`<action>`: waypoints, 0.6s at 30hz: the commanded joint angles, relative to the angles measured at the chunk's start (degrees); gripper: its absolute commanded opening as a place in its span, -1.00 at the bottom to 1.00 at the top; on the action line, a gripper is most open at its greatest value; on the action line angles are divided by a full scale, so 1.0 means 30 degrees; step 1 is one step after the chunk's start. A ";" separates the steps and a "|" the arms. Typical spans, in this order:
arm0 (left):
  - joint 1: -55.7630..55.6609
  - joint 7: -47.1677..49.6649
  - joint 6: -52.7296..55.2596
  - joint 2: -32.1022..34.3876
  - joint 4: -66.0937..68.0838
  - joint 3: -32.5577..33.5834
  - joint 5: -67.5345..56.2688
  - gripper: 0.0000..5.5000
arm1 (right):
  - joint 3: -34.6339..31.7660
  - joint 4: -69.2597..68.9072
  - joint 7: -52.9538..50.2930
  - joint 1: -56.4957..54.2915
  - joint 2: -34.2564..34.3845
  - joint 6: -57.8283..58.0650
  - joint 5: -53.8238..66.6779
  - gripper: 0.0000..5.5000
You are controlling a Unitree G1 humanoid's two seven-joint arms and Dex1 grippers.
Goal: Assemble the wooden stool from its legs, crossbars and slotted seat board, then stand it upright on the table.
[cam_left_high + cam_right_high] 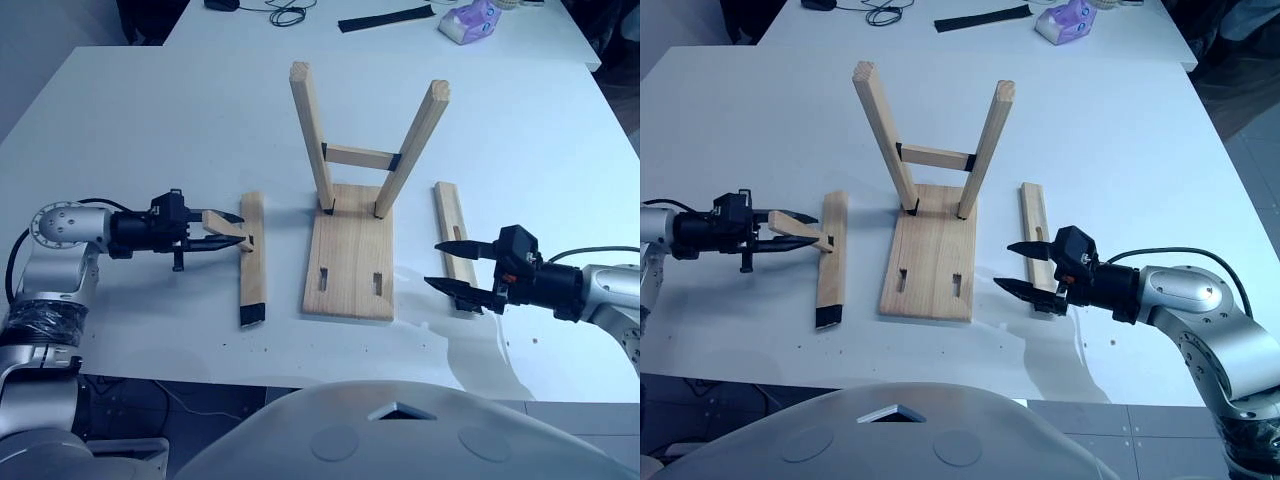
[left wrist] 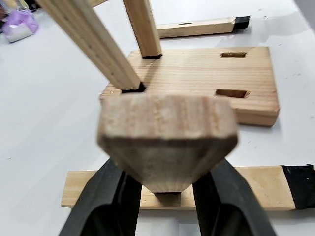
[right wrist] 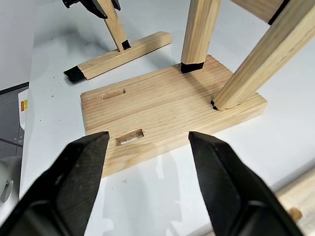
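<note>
The left gripper (image 1: 232, 240) has its fingers clamped on a short pale wooden crossbar (image 1: 222, 224). The crossbar's free end meets the side of a pale wooden leg with a black-taped near end (image 1: 252, 275). This leg lies flat on the white tabletop (image 1: 140, 130), just left of the flat rectangular slotted wooden seat board (image 1: 350, 262). The step in hand looks like seating this crossbar in the leg's side notch; how far in it sits cannot be told. Done well, the crossbar would be kept upright and square to the notch and pressed straight down. The push should be gentle, since nothing braces the leg and it may slide or turn. The right gripper (image 1: 436, 264) hovers with its fingers apart and empty, over the near end of a second flat wooden leg (image 1: 450, 212) on the board's right. It is free to steady a part, though it is well apart from the joint. At the board's far end two upright wooden legs (image 1: 310, 130), joined by a fitted crossbar (image 1: 358, 157), stand in their slots. The two near slots (image 1: 325, 278) are open. Past the tabletop's far edge a second white table (image 1: 300, 35) carries black cables (image 1: 285, 12), a dark flat strip (image 1: 385, 18) and a lilac packet (image 1: 468, 22).
</note>
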 commanded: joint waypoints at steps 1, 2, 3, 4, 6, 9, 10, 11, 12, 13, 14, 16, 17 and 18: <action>0.0734 -0.0656 0.1765 0.0316 -0.0291 -0.1402 0.1508 -0.53 | 0.0091 0.0031 0.0054 -0.0154 -0.0062 -0.0218 -0.0262 0.09; 0.0708 -0.0744 0.1729 0.0394 -0.0353 -0.1536 0.1740 -0.53 | 0.0119 0.0034 0.0064 -0.0163 -0.0062 -0.0229 -0.0290 0.09; 0.0688 -0.0779 0.1758 0.0468 -0.0404 -0.1700 0.1965 -0.53 | 0.0146 0.0039 0.0074 -0.0182 -0.0063 -0.0237 -0.0320 0.09; 0.0666 -0.0756 0.1605 0.0527 -0.0399 -0.1919 0.2310 -0.53 | 0.0171 0.0048 0.0087 -0.0195 -0.0063 -0.0252 -0.0356 0.09; 0.0572 -0.0534 0.1014 0.0529 -0.0222 -0.2300 0.3075 -0.53 | 0.0223 0.0019 0.0084 -0.0191 -0.0059 -0.0265 -0.0413 0.09; 0.0276 -0.0035 0.0417 0.0356 -0.0023 -0.2741 0.3848 -0.53 | 0.0329 -0.0003 0.0051 -0.0174 -0.0033 -0.0325 -0.0535 0.09; 0.0193 0.0090 0.0410 0.0312 -0.0069 -0.2825 0.3905 -0.53 | 0.0359 -0.0017 0.0033 -0.0192 -0.0015 -0.0322 -0.0557 0.09; 0.0108 0.0228 0.0430 0.0261 -0.0109 -0.2891 0.3939 -0.53 | 0.0398 -0.0027 0.0013 -0.0221 0.0007 -0.0319 -0.0585 0.09; 0.0047 0.0280 0.0446 0.0240 -0.0138 -0.2949 0.3926 -0.53 | 0.0418 -0.0035 0.0005 -0.0222 0.0024 -0.0329 -0.0610 0.09; -0.0016 0.0347 0.0478 0.0206 -0.0131 -0.2978 0.3897 -0.53 | 0.0429 -0.0035 0.0003 -0.0208 0.0033 -0.0353 -0.0640 0.09; -0.0073 0.0412 0.0504 0.0174 -0.0096 -0.2975 0.3860 -0.53 | 0.0452 -0.0023 0.0001 -0.0206 0.0032 -0.0385 -0.0681 0.09; -0.0379 0.0940 0.0858 -0.0176 0.0189 -0.2654 0.3507 -0.42 | 0.0470 0.0030 0.0020 -0.0212 0.0015 -0.0448 -0.0735 0.09; -0.0520 0.1061 0.1363 -0.0307 0.0321 -0.2575 0.3233 -0.36 | 0.0496 0.0061 0.0030 -0.0211 0.0014 -0.0489 -0.0777 0.09; -0.0565 0.1141 0.1797 -0.0406 0.0377 -0.2477 0.3079 -0.31 | 0.0527 0.0088 0.0047 -0.0235 0.0012 -0.0508 -0.0803 0.09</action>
